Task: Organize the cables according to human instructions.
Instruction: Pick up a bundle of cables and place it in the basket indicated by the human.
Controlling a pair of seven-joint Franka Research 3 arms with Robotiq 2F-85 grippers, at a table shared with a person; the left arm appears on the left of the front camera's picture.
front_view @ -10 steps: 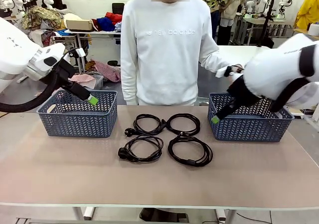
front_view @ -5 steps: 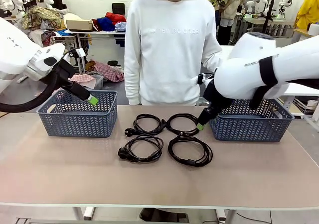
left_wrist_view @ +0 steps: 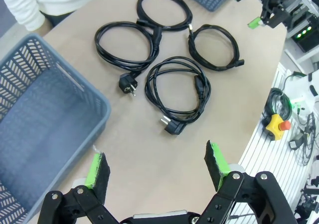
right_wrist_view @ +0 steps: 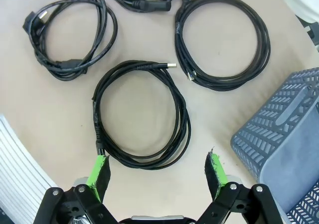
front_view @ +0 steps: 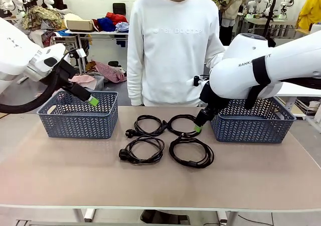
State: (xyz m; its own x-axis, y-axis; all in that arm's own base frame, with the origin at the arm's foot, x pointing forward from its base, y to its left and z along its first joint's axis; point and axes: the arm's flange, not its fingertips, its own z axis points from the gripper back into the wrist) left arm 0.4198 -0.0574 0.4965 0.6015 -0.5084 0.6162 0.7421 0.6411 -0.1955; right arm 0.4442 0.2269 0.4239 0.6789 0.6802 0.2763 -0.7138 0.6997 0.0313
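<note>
Finds a wide tabletop (front_view: pixel 60 176) shared with a person (front_view: pixel 170 55) standing at the far side. Notes a left basket (front_view: pixel 75 120) and a right basket (front_view: pixel 251 130), both of blue-grey lattice plastic, with no cord visible in either. Locates all four cables (front_view: pixel 148 117) on the bare tabletop between the baskets, coiled in flat loops and set two by two, neighbours touching or close to it, none lifted. Places the right end effector (front_view: pixel 196 127) low over the right side of that cluster, just beside the right basket, released and holding nothing. Reads from the right wrist view a straight look down onto the near-right cable (right_wrist_view: pixel 183 115), its loop lying just ahead of the spread green pads (right_wrist_view: pixel 215 169). Places the left end effector (front_view: pixel 93 101) above the left basket's rim, well apart from the cluster, likewise released and empty. Judges the step in hand to be the approach to a first pick, with sorting not yet begun. Judges the next move to call for a descent onto one side of the near-right loop, one finger inside the ring and one outside, gathering every turn of the coil and not a single strand, and keeping clear of the adjoining cords. Cannot tell from these views the basket intended by the person.
</note>
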